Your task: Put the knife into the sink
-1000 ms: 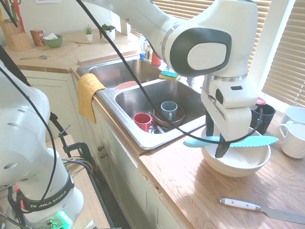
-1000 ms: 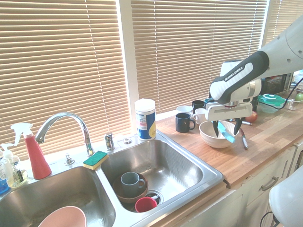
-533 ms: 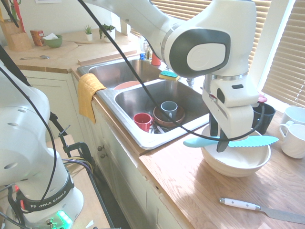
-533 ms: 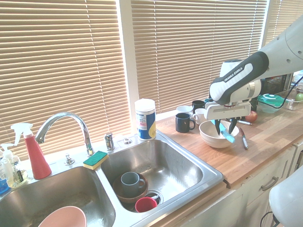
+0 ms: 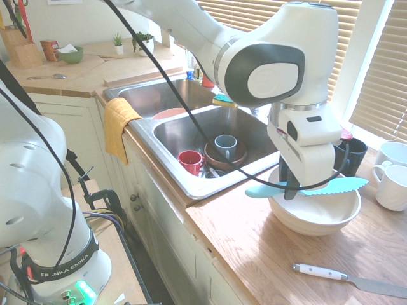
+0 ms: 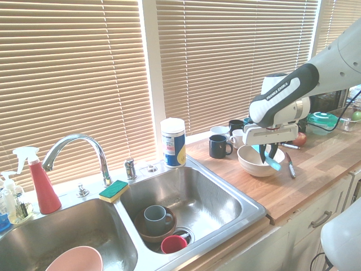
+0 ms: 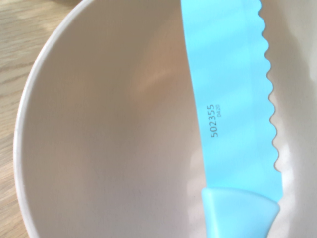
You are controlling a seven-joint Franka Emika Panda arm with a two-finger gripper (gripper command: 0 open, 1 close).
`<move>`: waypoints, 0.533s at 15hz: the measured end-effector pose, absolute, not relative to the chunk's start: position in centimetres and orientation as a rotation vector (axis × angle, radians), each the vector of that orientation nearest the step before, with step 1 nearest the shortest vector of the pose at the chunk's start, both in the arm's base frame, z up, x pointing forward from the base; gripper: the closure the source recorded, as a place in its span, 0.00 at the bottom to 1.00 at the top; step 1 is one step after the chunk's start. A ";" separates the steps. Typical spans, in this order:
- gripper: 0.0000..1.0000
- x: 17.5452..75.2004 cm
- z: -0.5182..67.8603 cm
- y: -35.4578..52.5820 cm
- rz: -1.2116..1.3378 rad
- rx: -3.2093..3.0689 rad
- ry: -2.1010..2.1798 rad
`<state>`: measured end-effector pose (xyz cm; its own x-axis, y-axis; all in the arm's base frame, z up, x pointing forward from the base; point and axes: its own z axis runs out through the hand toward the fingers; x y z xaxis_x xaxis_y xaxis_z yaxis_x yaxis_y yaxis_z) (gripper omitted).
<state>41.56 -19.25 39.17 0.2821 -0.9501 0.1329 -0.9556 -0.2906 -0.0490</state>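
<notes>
gripping turquoise knife [image 5: 336, 186], over white bowl [image 5: 316, 216]

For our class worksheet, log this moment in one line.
gripper: shut on turquoise knife | knife: above white bowl | sink: knife not in yet

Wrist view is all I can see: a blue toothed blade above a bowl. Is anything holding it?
Observer: Yes, the hand is closed on the turquoise knife.

Visitor: Does its handle fit inside the bowl?

Observer: No, the handle end sticks out past the white bowl's rim, on the sink side.

Visitor: Is the sink's nearer basin empty?

Observer: No, a red mug is among the things in it.
</notes>
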 end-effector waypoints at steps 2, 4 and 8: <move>1.00 41.6 39.2 -19.2 0.212 2.490 -1.836; 1.00 41.6 39.6 -18.9 0.222 2.502 -1.821; 1.00 40.9 44.6 -16.4 0.320 2.548 -1.780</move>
<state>40.92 -16.44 44.56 0.3298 -0.9273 0.1769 -0.9308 -0.3507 -0.1030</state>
